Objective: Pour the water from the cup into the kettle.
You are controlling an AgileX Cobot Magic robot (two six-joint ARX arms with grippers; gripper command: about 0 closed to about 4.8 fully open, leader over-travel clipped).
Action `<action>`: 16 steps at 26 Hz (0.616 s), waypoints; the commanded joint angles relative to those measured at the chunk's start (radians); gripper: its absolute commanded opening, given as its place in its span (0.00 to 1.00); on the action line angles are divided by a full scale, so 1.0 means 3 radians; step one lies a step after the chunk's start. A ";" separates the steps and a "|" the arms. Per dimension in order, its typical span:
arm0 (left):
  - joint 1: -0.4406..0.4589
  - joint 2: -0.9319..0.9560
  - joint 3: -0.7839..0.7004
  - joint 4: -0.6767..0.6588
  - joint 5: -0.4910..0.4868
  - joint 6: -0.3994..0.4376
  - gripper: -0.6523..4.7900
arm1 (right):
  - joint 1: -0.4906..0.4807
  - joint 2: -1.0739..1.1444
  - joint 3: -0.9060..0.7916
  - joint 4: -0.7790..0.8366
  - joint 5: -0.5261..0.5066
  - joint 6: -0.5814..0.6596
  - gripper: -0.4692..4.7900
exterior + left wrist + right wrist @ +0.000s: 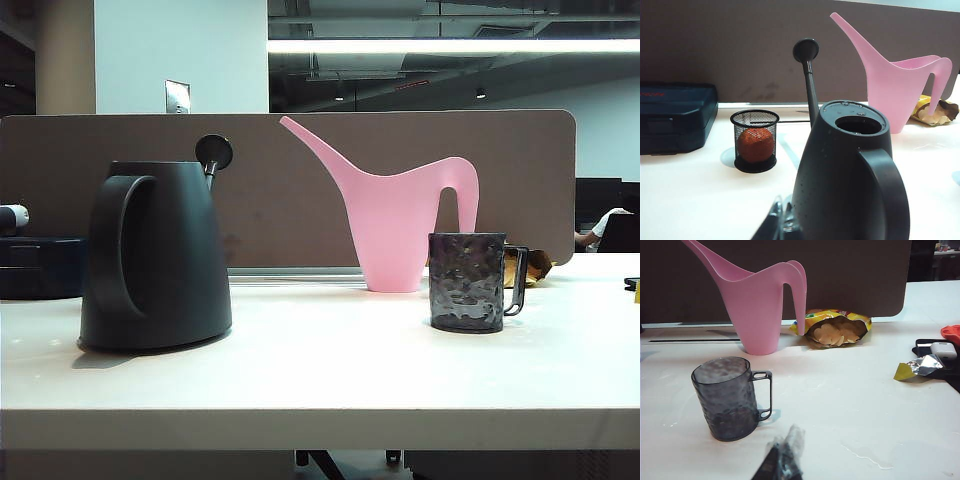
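A: Where are the grippers sitting?

B: The right gripper (782, 460) is hanging low over the table (320, 380), fingertips pressed together, holding nothing, still well back from the cup (730, 397). The left gripper (780, 225) is peeking in beside the kettle (850, 185); only its tips are showing, and they are shut on nothing.

A: So which step is this?

B: I'm judging nothing is started yet. The cup is standing upright, well apart from the kettle. Next, the right jaws are needing to open and take the cup by its handle or body.

A: Are the views differing?

B: The left wrist view is showing the kettle's open mouth and a mesh holder (755, 140); the right wrist view is revealing a chip bag (837, 330) behind the pink watering can (757, 305).
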 commanded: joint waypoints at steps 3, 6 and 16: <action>-0.0001 0.0003 0.0005 0.0024 0.0019 0.0001 0.11 | 0.0003 -0.0003 0.0122 -0.0027 -0.0209 0.0154 0.09; -0.0001 0.0003 0.0005 0.0024 0.0020 0.0001 0.11 | 0.0001 -0.0001 0.0436 -0.0362 -0.0179 0.0215 0.09; -0.0003 0.0003 0.0008 -0.0025 0.0469 -0.0010 0.11 | 0.0003 0.0506 0.1125 -0.0749 -0.0148 0.0357 0.09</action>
